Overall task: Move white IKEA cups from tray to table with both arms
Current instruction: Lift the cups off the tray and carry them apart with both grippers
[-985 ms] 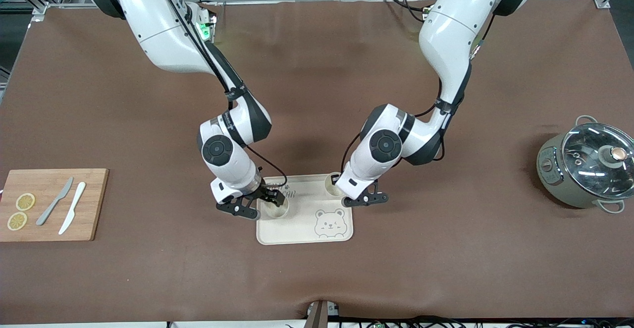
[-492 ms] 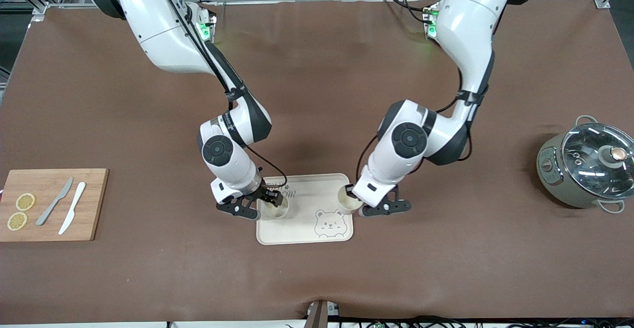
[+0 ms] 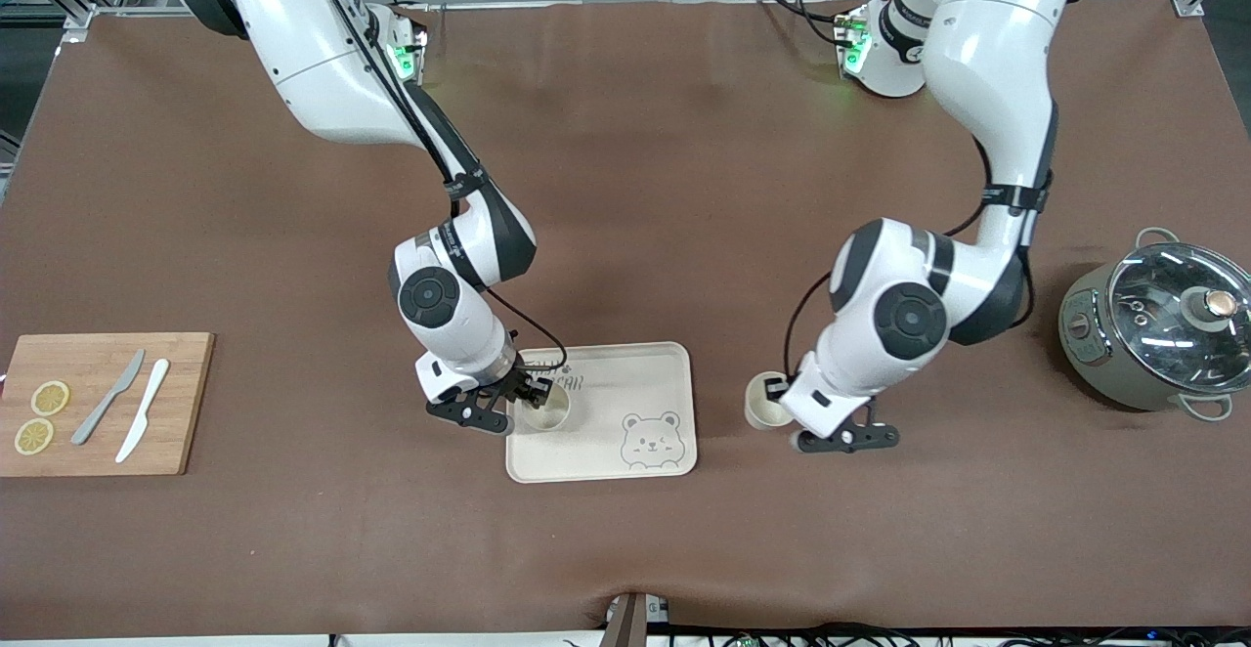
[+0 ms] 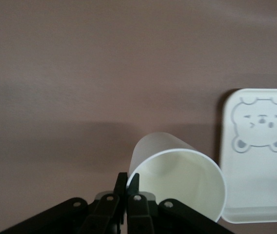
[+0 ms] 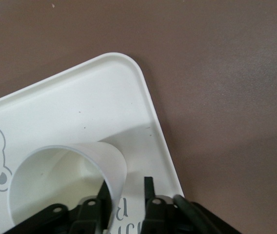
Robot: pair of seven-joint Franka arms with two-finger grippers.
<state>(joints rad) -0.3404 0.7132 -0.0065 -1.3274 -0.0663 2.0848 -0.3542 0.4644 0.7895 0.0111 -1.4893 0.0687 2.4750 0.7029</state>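
One white cup (image 3: pixel 545 410) stands on the cream bear tray (image 3: pixel 625 373), at the corner toward the right arm's end. My right gripper (image 3: pixel 528 395) is at its rim and open. One finger is inside the cup (image 5: pixel 55 180) and the other outside, with a gap left to the wall (image 5: pixel 125 185). My left gripper (image 3: pixel 777 391) is shut on the rim of the second white cup (image 3: pixel 762 405). It holds that cup off the tray, over the brown table toward the left arm's end. The left wrist view shows the fingers (image 4: pixel 128 179) pinching the cup (image 4: pixel 182 180), with the tray (image 4: pixel 255 190) beside it.
A wooden cutting board (image 3: pixel 181 403) with two lemon slices and two knives lies at the right arm's end. A grey pot with a glass lid (image 3: pixel 1158 329) stands at the left arm's end. The brown mat covers the table.
My left arm has carried its cup from the tray out over the table toward the left arm's end. The right gripper's fingers have narrowed around the other cup's wall; that arm stayed put.
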